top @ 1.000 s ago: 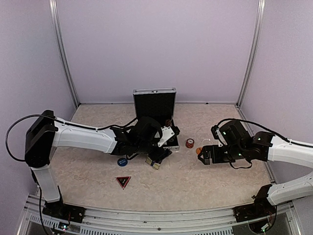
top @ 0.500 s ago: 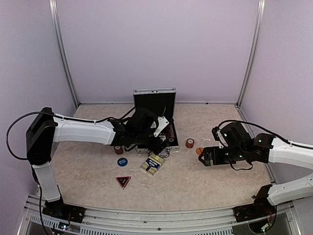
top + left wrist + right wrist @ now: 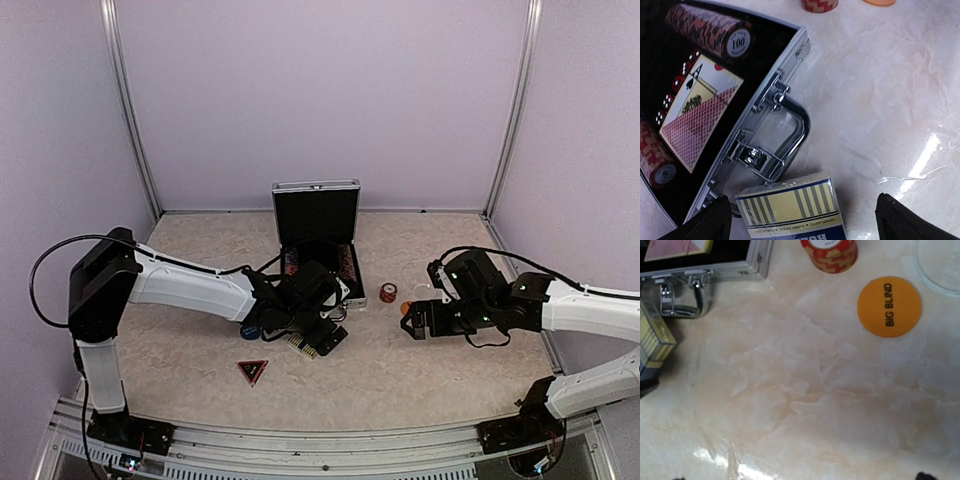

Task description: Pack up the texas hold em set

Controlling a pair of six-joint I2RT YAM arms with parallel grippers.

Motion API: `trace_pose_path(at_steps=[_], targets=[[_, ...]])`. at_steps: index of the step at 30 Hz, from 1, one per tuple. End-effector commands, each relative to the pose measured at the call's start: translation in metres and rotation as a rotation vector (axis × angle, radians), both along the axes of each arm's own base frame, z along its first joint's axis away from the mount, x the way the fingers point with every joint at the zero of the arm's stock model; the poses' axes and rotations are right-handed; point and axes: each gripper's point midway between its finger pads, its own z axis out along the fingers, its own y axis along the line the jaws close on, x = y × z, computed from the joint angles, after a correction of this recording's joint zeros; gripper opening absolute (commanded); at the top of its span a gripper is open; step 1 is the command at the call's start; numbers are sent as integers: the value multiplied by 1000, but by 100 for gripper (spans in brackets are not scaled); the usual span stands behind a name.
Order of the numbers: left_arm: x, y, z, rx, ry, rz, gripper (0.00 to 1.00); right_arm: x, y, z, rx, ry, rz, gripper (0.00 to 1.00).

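Well, the left gripper [image 3: 801, 222] stands wide open, the blue card deck [image 3: 790, 206] lying between its fingers and gripped by neither; the deck rests on the table [image 3: 805, 390] just near of the open silver case [image 3: 792, 60], beside its metal handle [image 3: 792, 137]; inside are chip rolls [image 3: 705, 27] and a red-backed deck [image 3: 697, 115]; the right gripper [image 3: 800, 476] is spread wide too, empty, over bare table; beyond it lie an orange BIG BLIND button [image 3: 889, 306] and a short chip stack [image 3: 830, 252]; a red triangle [image 3: 252, 371] sits near-left, well apart.
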Motion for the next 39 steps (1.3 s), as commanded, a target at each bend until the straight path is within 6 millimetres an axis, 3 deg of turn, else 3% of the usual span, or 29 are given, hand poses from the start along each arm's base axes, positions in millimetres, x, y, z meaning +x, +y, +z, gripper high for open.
trace_pose_path(at_steps=[1, 11, 23, 34, 39], targets=[[-2, 23, -28, 72, 44, 82, 99, 3, 1, -1, 14, -5, 0, 100], [0, 29, -44, 63, 92, 100, 98, 2, 1, 0, 22, -2, 0, 100], [-1, 30, -43, -10, 161, 99, 76, 2, 1, 0, 24, -5, 0, 100], [1, 18, -1, -129, 135, 82, 71, 4, 6, 3, 30, -19, 23, 100], [-12, 2, 38, -266, 120, -9, 71, 0, 29, 34, 170, -120, 149, 100]])
